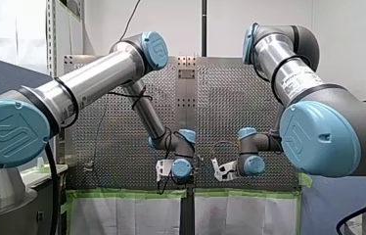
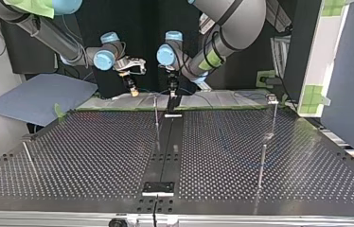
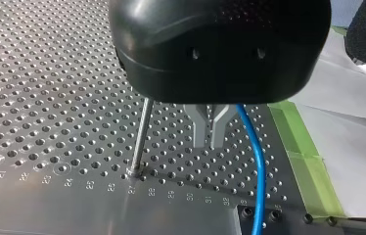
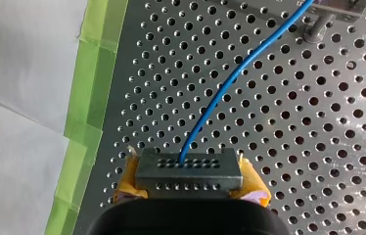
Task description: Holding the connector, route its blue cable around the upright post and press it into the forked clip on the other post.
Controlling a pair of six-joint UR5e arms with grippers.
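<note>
My right claw (image 4: 191, 190) is clamping the connector (image 4: 189, 169), its blue cable (image 4: 230, 83) arcing toward one o'clock. My left claw (image 3: 210, 132) is hanging narrow, upright post (image 3: 141, 137) at its nine o'clock.

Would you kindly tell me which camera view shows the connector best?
The right wrist view: the connector sits close up, clamped between yellow pads, blue cable leaving its face. The top view leaves it too small to tell; the others miss it.

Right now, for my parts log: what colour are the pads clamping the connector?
Yellow; the pads on the connector show best in the right wrist view.
</note>
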